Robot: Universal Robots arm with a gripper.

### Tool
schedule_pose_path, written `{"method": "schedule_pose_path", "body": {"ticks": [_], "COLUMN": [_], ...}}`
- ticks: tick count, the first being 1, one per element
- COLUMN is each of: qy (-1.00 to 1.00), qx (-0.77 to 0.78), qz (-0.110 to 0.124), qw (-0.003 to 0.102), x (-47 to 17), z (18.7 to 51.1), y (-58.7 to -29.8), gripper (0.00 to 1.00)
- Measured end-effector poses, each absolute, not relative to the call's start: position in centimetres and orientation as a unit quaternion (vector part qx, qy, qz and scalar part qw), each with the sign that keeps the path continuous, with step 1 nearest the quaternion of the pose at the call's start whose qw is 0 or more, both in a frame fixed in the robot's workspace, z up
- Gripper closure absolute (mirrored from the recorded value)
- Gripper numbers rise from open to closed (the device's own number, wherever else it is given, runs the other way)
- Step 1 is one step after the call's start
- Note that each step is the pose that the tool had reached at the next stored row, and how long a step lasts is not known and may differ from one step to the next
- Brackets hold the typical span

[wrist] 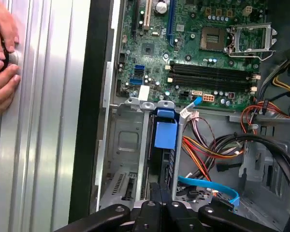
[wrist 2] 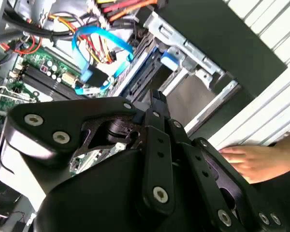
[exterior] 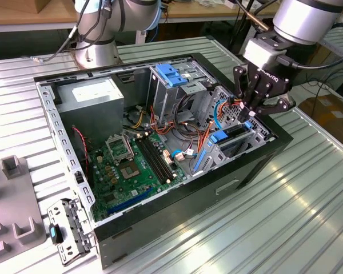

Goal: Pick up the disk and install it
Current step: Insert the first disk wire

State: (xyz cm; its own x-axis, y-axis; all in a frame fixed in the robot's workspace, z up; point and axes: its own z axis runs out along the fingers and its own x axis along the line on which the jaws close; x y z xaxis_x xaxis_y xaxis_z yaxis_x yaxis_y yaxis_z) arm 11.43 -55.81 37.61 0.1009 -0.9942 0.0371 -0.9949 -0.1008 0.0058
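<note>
I am holding my pincer (exterior: 248,119) at the upper edge of the disk (exterior: 234,133), which is standing on edge in the metal bay (exterior: 218,155) of the computer case (exterior: 257,165). I am not gripping it.

motherboard (exterior: 126,165) in open case (exterior: 177,211) | power supply (exterior: 94,94) | blue latch (exterior: 170,74)

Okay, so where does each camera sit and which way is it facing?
Exterior view: off the arm, high up, looking down into the open computer case; arm and tool show.
Second wrist view: on the arm, looking along the tool into the drive cage.
First wrist view: on the arm, looking past the tool at the motherboard.
Both wrist views share a person's hand and the blue cable.
</note>
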Motion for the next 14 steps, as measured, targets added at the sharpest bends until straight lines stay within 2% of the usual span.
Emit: {"method": "schedule_pose_path", "body": {"ticks": [2,14], "qy": [-0.664,-0.638], "qx": [0.747,0.770], "qz": [0.012,0.012], "qw": [0.015,0.014], "x": [13.6,14.9], "z": [37.6,37.7], "y": [-55.1,-54.7], "gripper": [0.89,0.89]}}
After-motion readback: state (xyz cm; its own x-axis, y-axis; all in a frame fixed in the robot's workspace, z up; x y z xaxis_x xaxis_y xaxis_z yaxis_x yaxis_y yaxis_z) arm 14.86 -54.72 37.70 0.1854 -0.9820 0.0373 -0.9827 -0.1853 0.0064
